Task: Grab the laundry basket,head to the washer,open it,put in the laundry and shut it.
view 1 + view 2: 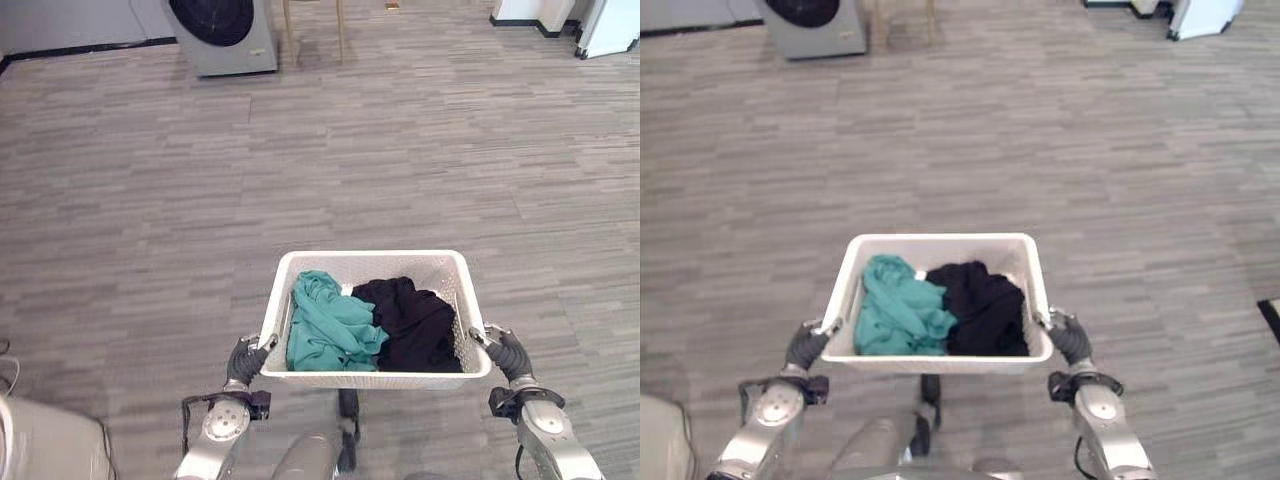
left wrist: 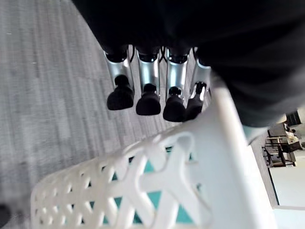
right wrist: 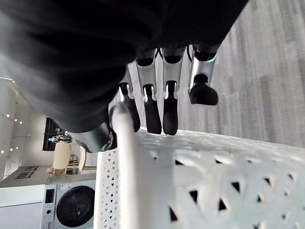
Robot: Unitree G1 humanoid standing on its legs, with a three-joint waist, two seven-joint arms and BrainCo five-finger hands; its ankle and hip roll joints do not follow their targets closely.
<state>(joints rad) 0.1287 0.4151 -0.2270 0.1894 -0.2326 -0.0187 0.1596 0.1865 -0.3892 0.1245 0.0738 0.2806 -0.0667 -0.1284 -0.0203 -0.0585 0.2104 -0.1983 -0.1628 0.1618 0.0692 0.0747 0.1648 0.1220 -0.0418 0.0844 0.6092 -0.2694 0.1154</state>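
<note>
1. Hands nearest: left hand (image 1: 245, 360) and right hand (image 1: 508, 353) grip opposite ends of the white laundry basket (image 1: 372, 263); fingers (image 2: 148, 90) curl under its rim on both sides.
2. Basket is held above the floor (image 1: 150, 230); inside lie a teal garment (image 1: 330, 325) and a black garment (image 1: 415, 320), touching.
3. Washer (image 1: 220, 35) stands far ahead, to the left, its door closed.

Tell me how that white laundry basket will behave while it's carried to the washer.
The white laundry basket probably stays rigid, given its lattice walls. With just a teal garment and black garment inside, it's likely light. Both clothes look floppy.
</note>
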